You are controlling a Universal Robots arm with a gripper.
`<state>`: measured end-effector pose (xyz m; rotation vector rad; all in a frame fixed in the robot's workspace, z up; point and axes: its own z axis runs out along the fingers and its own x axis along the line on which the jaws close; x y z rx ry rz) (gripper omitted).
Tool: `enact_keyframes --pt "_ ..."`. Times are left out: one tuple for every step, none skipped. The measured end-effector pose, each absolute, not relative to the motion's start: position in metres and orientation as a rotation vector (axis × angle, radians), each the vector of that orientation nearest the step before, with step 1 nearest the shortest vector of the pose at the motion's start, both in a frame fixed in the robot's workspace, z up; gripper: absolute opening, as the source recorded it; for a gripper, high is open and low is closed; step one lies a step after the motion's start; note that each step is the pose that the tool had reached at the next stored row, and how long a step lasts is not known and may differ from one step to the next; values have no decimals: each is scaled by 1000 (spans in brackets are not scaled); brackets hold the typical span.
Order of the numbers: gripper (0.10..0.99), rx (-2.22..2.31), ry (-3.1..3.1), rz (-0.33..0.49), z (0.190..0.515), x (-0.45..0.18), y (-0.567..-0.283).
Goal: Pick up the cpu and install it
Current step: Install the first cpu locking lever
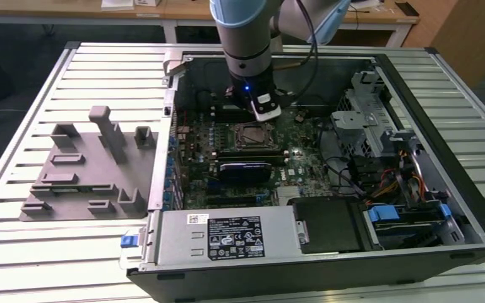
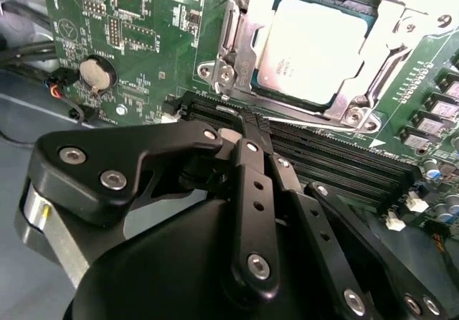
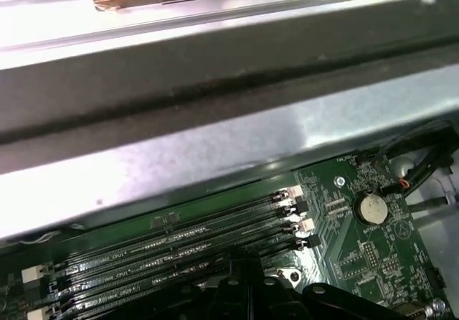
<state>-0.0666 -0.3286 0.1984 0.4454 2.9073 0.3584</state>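
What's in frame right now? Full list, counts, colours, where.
cpu: 1, pale silver, seated in the socket on the motherboard
motherboard: 1, green, inside the computer case
memory slots: several, black, beside the cpu socket
coin cell battery: 1, silver, on the motherboard
power supply: 1, grey with labels, near edge of the case
computer case: 1, black, open on the table
fixture block: 1, grey, exterior view's left of the case
slatted table: 1, pale metal
gripper: 1, black, shut and empty, over the memory slots
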Motion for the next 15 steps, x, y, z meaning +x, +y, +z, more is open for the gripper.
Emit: enact_keyframes --pt "106 455 2905 357 198 -67 -329" --pt "106 463 2903 355 198 -67 -328" --pt "106 471 2901 354 197 -68 -328" --pt "106 478 2900 353 197 -69 -328" --pt "106 485 2898 352 197 -70 -328" --pt "106 490 2897 352 196 -70 -328" --pt "106 496 2895 351 196 -71 -327" --pt "106 502 2894 351 196 -71 -327" --pt "106 508 2893 350 196 -72 -326" --pt "106 515 2891 349 195 -72 -326" --pt "106 521 2889 348 195 -72 -326" --pt "106 527 2888 346 195 -72 -325" --pt "106 534 2886 344 194 -73 -325" --pt "106 542 2884 341 194 -73 -325" --pt "106 549 2882 338 194 -72 -325"
